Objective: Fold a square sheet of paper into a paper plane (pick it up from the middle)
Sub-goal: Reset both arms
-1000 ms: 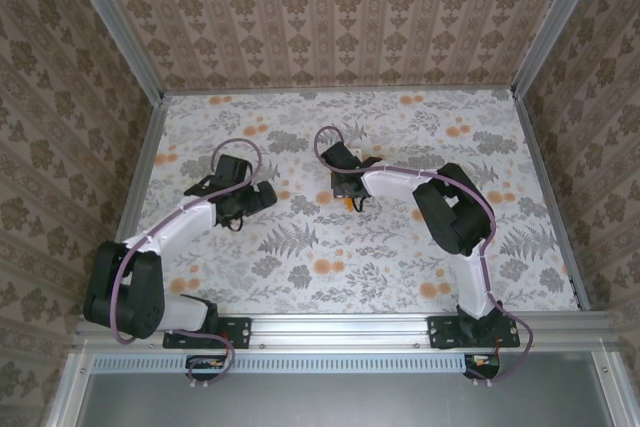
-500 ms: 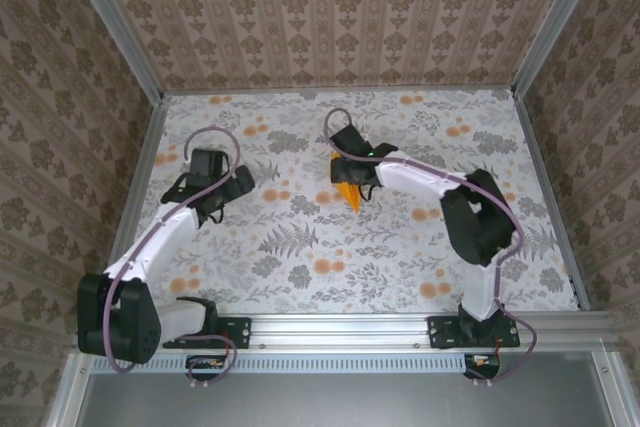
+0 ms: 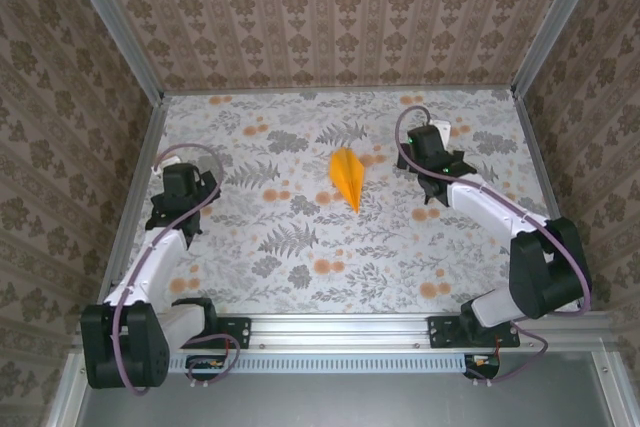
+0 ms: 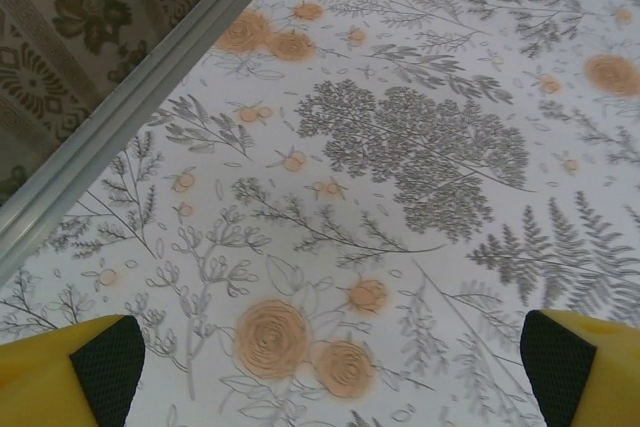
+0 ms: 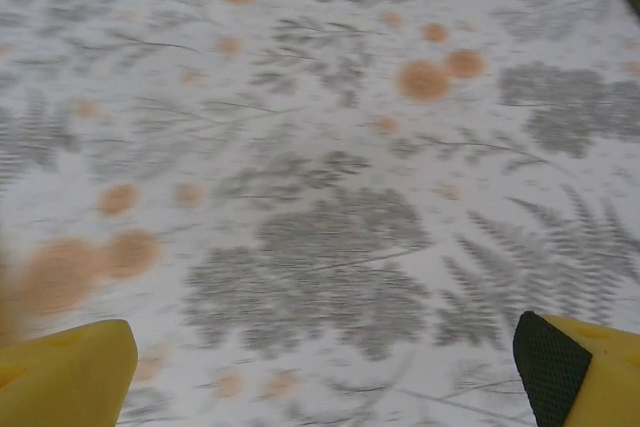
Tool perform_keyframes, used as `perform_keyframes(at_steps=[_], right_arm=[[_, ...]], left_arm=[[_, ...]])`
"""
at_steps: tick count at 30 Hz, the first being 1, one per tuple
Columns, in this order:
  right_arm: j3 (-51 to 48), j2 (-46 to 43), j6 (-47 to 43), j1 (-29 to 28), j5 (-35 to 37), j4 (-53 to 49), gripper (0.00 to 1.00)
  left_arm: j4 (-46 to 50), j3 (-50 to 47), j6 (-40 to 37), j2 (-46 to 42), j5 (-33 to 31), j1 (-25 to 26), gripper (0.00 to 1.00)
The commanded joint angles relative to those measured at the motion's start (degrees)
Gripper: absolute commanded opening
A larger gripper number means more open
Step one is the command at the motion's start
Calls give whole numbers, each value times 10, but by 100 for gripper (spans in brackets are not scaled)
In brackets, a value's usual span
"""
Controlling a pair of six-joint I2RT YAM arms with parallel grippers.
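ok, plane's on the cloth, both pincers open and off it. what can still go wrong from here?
1. The paper plane lies loose on the floral cloth, held by nothing, so its folds may spring open.
2. The right pincer sits nearer to it than the left pincer; a sweep across the middle could clip it.
3. The cloth's orange flower spots resemble the plane's colour, so a vision check might misjudge it.

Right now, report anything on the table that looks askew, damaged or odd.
Nothing stands out. The paper plane lies alone mid-table on the floral cloth, its narrow tip toward the near edge.
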State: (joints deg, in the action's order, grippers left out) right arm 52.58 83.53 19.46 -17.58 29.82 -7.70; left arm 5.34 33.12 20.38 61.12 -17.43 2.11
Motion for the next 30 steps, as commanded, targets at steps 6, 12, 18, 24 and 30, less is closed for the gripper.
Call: perform_keyframes(at_steps=[6,12,18,24,30], right_arm=[[-113,-19,-120,83,-19,224,100],[-167,-4,-154,128,-71,305,100],[-231,5,-158,147,-152,429,100],[-265,22,-171,151,-204,504,100],[-301,44,-182,156,-244,589,100]], left_arm=[[-257,-47,-144,74,54,-4,100],[-363,-74,-181,133,103,-6,100],[-471,-109,-218,168,147,-12,100],[-588,-139,-219,234,163,-20,100],[-585,-121,-220,268,155,-19,100]])
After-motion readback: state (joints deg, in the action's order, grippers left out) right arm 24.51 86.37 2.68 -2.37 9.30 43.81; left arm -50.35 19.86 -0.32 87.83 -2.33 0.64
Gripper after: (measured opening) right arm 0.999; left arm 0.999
